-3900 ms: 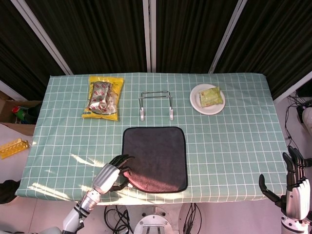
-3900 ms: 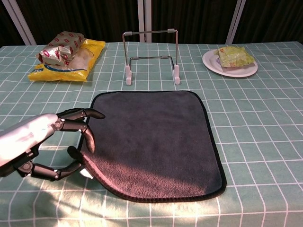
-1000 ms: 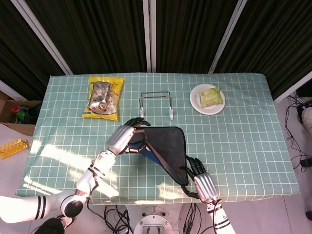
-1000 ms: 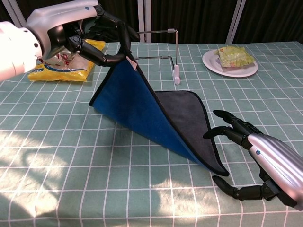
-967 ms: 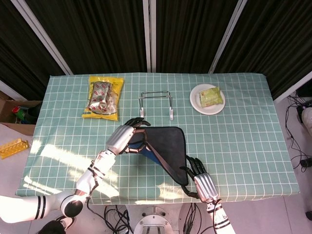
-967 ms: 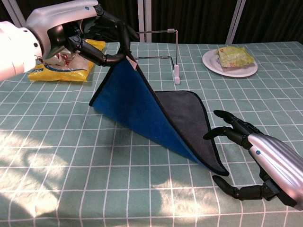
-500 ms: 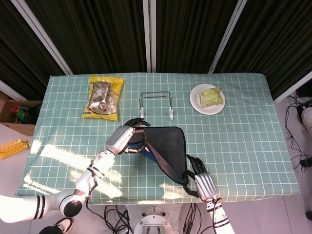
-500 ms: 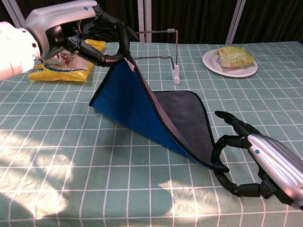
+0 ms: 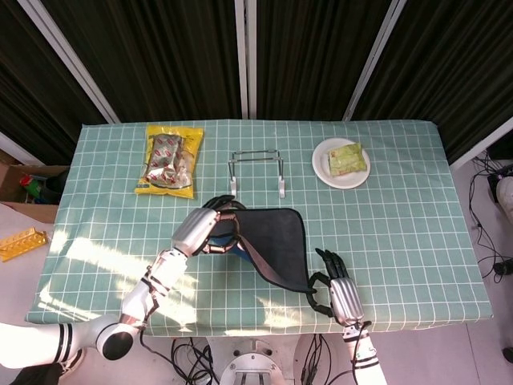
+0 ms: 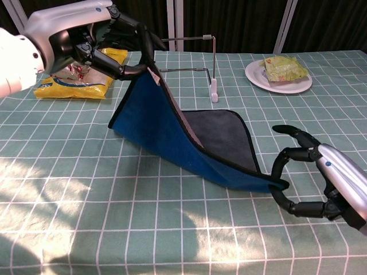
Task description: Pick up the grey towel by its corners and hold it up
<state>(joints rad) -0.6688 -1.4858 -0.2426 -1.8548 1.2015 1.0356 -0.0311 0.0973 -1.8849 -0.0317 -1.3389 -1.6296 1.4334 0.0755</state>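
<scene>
The grey towel [image 9: 276,241] has a blue underside [image 10: 166,132] and a black hem. My left hand [image 10: 97,40] pinches its near left corner and holds it high above the table, close to the metal rack. That hand also shows in the head view [image 9: 200,228]. My right hand [image 10: 321,183] curls finger and thumb around the near right corner, which is lifted a little off the cloth. From the head view the right hand [image 9: 337,293] sits near the table's front edge. The towel's far edge still lies on the table.
A yellow snack bag [image 9: 170,160] lies at the back left. The metal wire rack [image 10: 183,63] stands just behind the towel. A white plate [image 10: 252,71] with a green packet [image 9: 346,158] is at the back right. The checked green tablecloth [image 9: 401,224] covers the table.
My right hand has closed on the near right corner and raised it slightly, shifting right. The towel's front edge now hangs between both hands. The left hand has moved up and across.
</scene>
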